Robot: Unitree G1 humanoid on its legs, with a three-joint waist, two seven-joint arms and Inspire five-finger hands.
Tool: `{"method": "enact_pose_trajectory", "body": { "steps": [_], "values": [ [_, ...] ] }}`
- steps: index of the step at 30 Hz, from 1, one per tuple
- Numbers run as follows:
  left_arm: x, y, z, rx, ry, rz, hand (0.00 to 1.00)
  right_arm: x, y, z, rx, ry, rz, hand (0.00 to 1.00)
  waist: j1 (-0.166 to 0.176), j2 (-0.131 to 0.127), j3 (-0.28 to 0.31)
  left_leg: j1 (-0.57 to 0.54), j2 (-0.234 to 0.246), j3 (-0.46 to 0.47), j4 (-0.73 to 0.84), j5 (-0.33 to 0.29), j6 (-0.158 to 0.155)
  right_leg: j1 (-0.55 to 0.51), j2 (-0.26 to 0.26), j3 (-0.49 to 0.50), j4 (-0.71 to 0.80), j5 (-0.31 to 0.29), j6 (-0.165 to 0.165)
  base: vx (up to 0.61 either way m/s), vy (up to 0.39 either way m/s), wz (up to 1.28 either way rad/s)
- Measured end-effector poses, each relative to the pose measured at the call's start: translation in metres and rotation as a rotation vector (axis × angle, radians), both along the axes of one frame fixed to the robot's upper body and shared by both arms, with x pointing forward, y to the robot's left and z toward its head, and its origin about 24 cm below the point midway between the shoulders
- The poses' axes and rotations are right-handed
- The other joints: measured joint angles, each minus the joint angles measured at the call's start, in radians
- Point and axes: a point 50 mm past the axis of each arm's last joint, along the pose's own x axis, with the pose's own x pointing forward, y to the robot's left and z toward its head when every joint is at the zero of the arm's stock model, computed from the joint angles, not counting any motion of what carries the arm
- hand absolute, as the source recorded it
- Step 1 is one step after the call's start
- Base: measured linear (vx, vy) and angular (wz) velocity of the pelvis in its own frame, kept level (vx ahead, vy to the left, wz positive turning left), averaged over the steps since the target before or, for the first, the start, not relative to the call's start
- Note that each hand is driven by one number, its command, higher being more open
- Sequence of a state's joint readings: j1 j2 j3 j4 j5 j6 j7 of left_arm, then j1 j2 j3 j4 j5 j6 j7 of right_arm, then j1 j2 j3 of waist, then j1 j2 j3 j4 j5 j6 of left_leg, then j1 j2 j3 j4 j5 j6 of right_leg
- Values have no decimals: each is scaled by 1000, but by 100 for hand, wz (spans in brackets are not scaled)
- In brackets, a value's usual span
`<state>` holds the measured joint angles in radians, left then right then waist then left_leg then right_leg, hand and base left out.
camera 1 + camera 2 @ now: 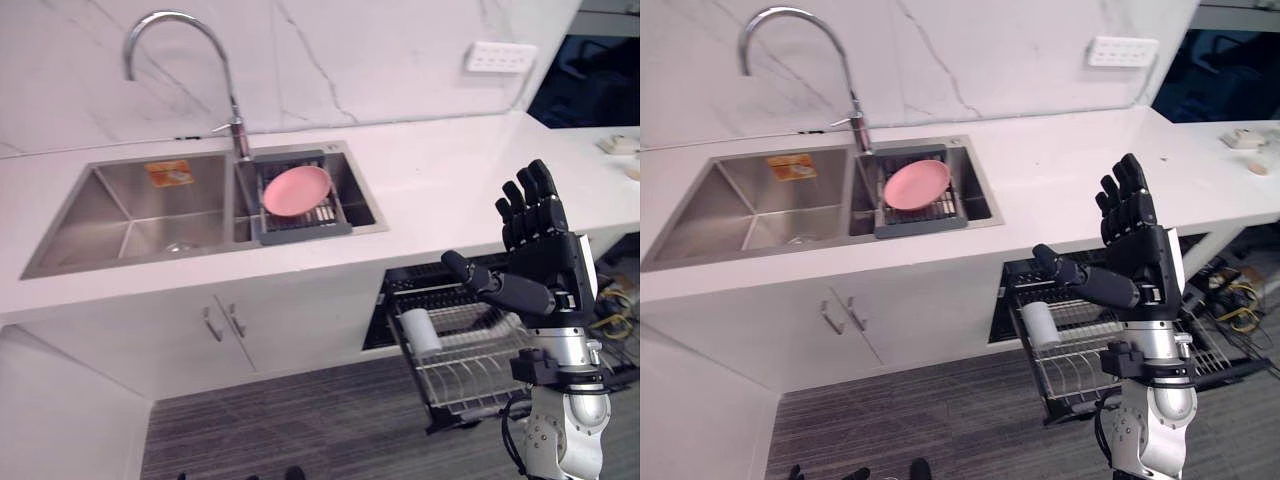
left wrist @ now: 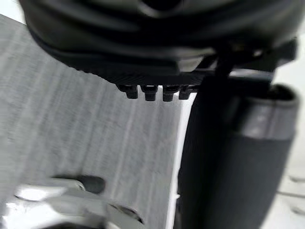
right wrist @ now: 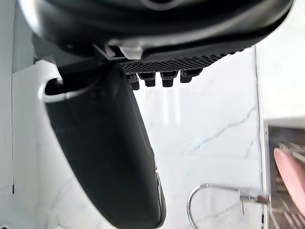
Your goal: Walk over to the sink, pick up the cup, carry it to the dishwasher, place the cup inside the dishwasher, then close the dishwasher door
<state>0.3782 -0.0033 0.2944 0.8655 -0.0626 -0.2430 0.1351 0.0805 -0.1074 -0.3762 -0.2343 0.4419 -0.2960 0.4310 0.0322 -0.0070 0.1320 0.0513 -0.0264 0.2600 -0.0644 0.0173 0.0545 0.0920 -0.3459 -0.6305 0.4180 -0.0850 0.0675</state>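
Cup (image 1: 421,332) lies at the dishwasher rack's (image 1: 470,380) left edge; my right hand (image 1: 545,255) is spread, empty; I judge only door-closing remains.

Nothing legible anywhere. Just an orange sticker (image 1: 168,172) stuck on the back wall of the left basin of the sink (image 1: 100,215), print on it too small to make out. Also a white wall plate (image 1: 495,57) on the marble backsplash (image 1: 400,50), with no marking clear enough to read
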Motion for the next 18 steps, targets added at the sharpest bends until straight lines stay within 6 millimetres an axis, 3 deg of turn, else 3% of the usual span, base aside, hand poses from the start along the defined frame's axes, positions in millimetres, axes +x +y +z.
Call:
{"method": "enact_pose_trajectory", "body": {
  "steps": [1,4,7,8,9,12,18],
  "values": [
    [4,4,0,24,16,-38,100,-3,2,-4,12,13,-3,100,-22,-4,2,10,3,-43,3,0,11,-85,14,171,151,-41,-17,70,78,66],
    [16,6,0,35,21,-97,100,-12,3,0,3,-2,-24,100,-51,-6,0,23,5,-106,3,8,6,-106,95,315,64,-99,3,110,17,78],
    [24,11,2,40,13,-133,100,-13,7,10,-1,-59,-27,100,-48,-29,-8,27,-1,-120,9,9,2,-115,139,335,-128,-82,-4,122,-61,20],
    [24,15,3,49,13,-138,100,-14,9,12,-3,-74,-27,100,-49,-46,-14,26,-15,-124,24,-4,-7,-108,142,340,-192,-7,-17,106,-138,18],
    [26,17,3,53,14,-136,100,-16,7,14,-6,-91,-45,100,-53,-49,-16,26,-18,-132,35,-21,-20,-77,141,329,-229,3,33,102,-148,20],
    [26,9,1,23,5,-111,100,-17,2,19,1,-98,-90,100,-52,-21,-29,52,13,-123,3,-33,-32,-25,181,312,-315,25,25,131,-134,4],
    [30,8,1,27,3,-162,100,-19,-2,24,12,-119,-126,100,-53,-15,-36,74,26,-107,-21,-27,-47,3,204,316,-366,32,27,121,-43,-3]
  ]
}}
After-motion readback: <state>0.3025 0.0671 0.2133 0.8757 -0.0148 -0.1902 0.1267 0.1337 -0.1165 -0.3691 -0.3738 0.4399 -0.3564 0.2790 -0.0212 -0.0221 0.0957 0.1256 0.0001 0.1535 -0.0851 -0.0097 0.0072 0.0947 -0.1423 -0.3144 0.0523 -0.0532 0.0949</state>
